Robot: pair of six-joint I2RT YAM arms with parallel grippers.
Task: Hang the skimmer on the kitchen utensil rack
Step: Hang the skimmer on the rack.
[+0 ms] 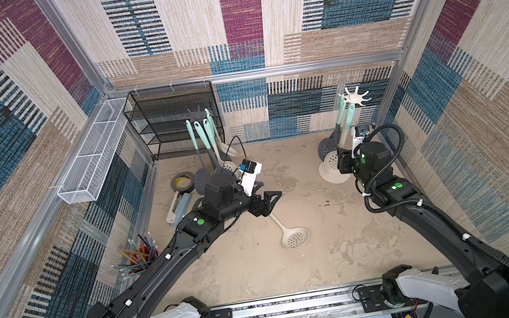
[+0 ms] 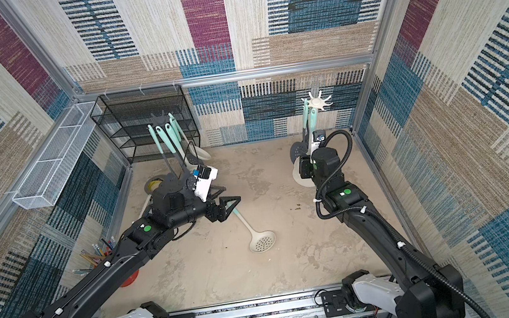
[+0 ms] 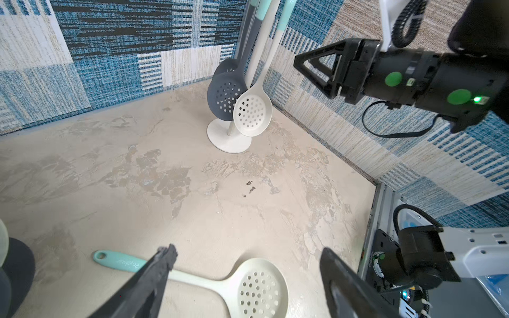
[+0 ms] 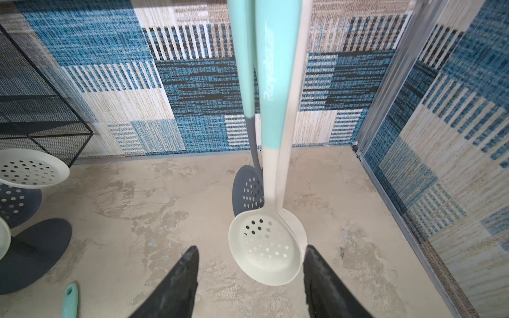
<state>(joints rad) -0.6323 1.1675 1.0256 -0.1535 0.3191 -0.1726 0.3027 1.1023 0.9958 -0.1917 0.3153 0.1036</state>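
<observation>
Right wrist view: right gripper (image 4: 252, 247) jaws stand partway apart, clamped on nothing. Hung cream skimmer (image 4: 267, 256) sits just ahead of the fingertips, bowl in line w/ the gap betw. them; no pad contact visible. Its handle runs up out of frame, so hook engagement can't be confirmed here. In a top view the teal handle ends meet the hub of the rack (image 1: 356, 97); judged to hang by the handle hole, bowl down near the rack base. Grey skimmer (image 4: 246, 190) hangs behind it, further from the tool.

Left gripper (image 3: 247, 252): jaws wide, empty, hovering over the table (image 3: 165, 192). Second cream skimmer (image 3: 256, 286) lies flat directly below; handle passes under one finger, bowl betw. the two. Wide opening suits straddling the handle for a pick (judgement).

Status (judgement): one skimmer looks hung. Right jaw spacing allows a straight back-off. Risk: a finger clips the bowl and sets it swinging.
</observation>
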